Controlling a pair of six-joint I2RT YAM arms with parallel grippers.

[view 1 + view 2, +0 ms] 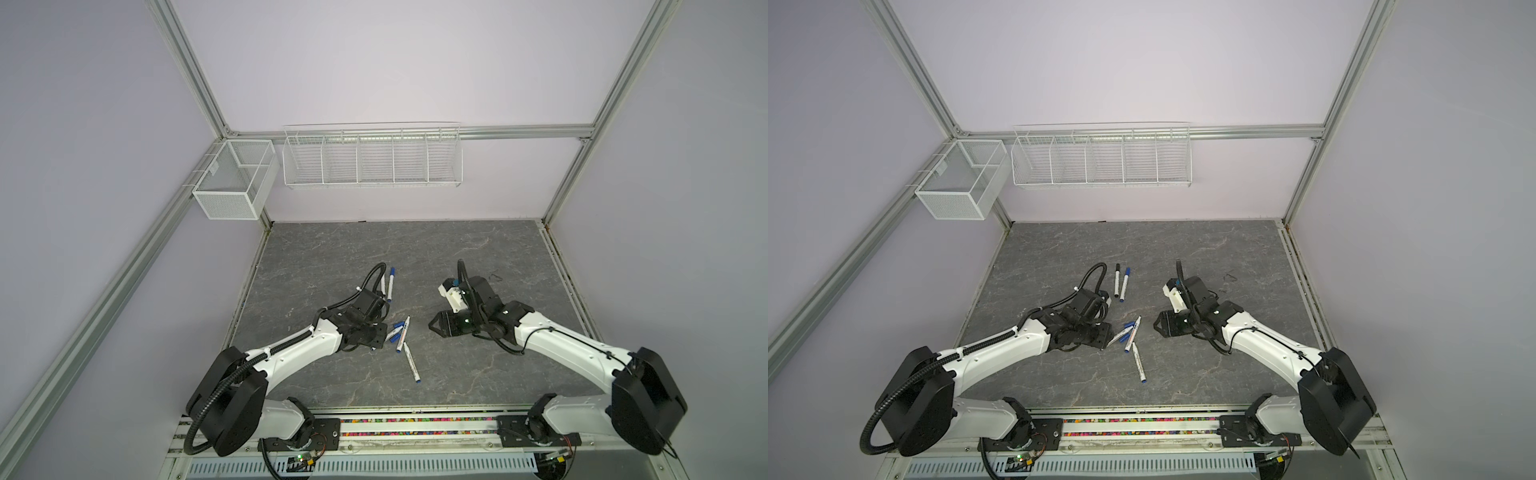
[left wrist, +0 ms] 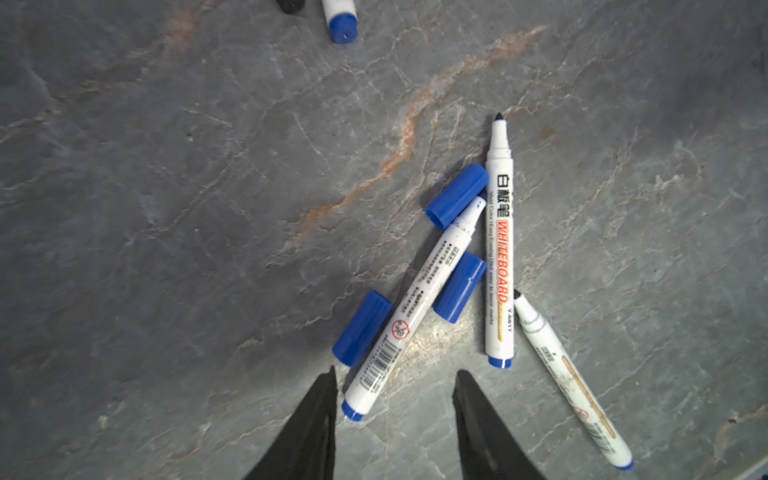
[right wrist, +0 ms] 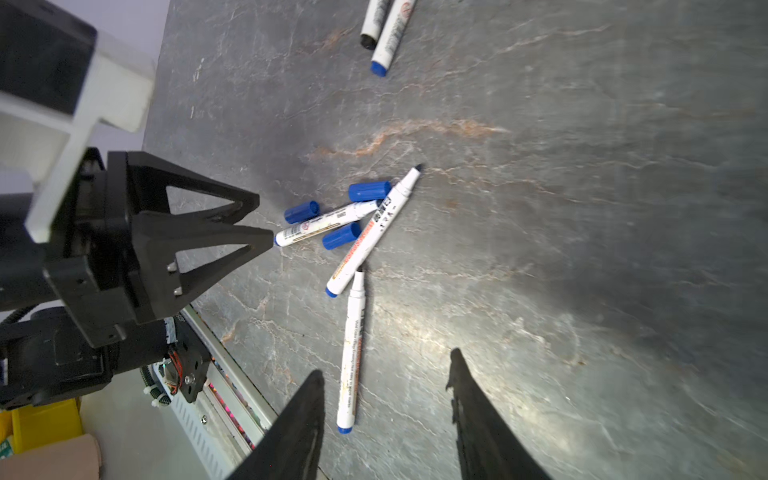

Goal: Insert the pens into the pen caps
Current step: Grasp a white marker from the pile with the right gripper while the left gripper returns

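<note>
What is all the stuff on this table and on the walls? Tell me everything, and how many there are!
uncapped pens: 3, white with blue end plugs, clustered mid-table
loose caps: 3, blue, lying beside the pens in that cluster
capped pens: 2, white, one with a black cap and one with a blue cap, side by side farther back
table: 1, grey marbled
wire rack: 1, white, five compartments, on the back wall
mesh box: 1, white, on the left rail
left gripper: 1, black, open, at the cluster
right gripper: 1, black, open, holding nothing
</note>
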